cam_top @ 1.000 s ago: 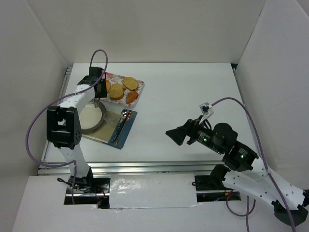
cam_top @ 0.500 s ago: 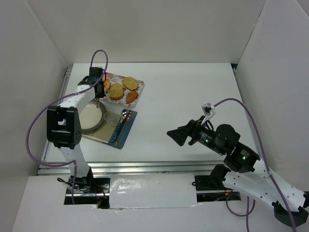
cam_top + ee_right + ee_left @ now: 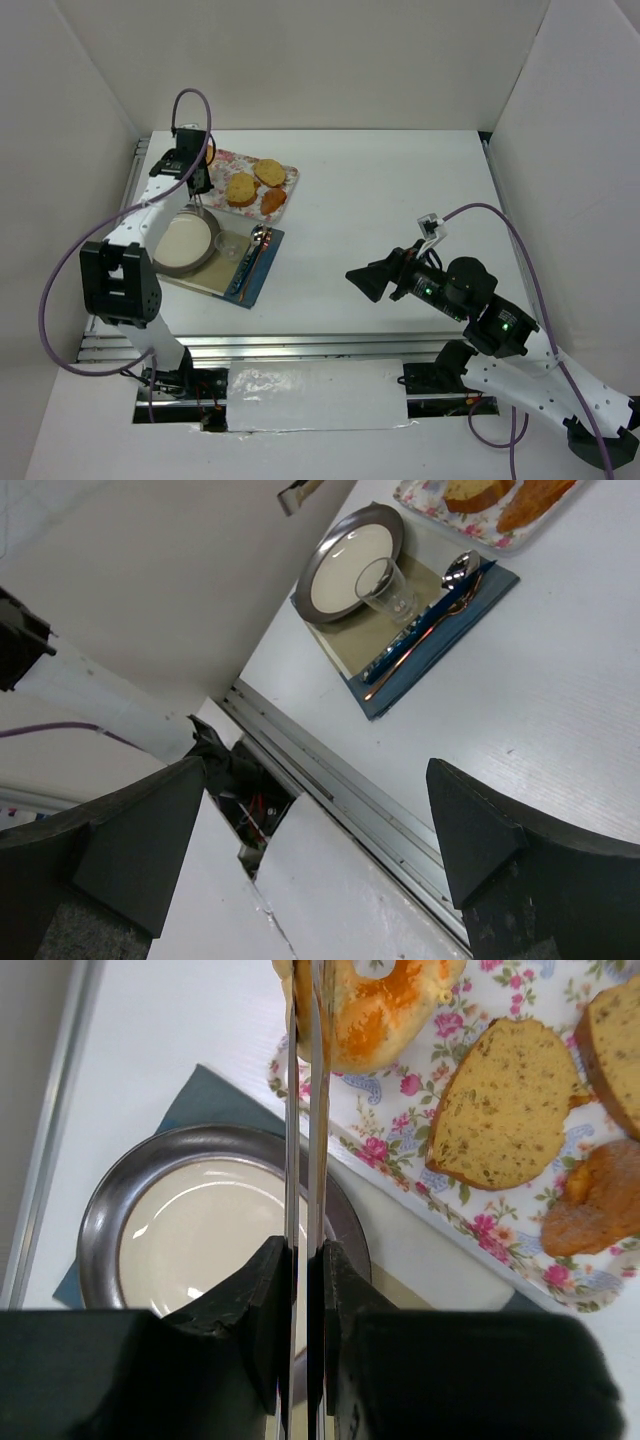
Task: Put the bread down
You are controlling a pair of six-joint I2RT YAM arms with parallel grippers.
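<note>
The bread [image 3: 385,1015], a golden-brown bun with a pale dimpled centre, hangs at the top of the left wrist view, over the corner of the floral tray [image 3: 480,1230]. My left gripper [image 3: 307,1020] is shut, and its two thin metal blades pinch the bun's left side. From above, only a sliver of the bread [image 3: 209,154] shows beside the left gripper [image 3: 190,170], raised over the tray's left end [image 3: 222,162]. A steel plate [image 3: 110,1220] lies below it, nothing on it. My right gripper [image 3: 365,282] hovers open far to the right.
Two toasted slices [image 3: 240,188] [image 3: 269,172] and a reddish piece [image 3: 273,200] stay on the tray. The plate [image 3: 160,268], a glass [image 3: 232,245] and a spoon [image 3: 258,235] rest on a blue mat [image 3: 262,275]. White walls enclose the table.
My left gripper has shut on the bread and risen with it, shifting left and back over the tray's end. The right arm has barely moved.
</note>
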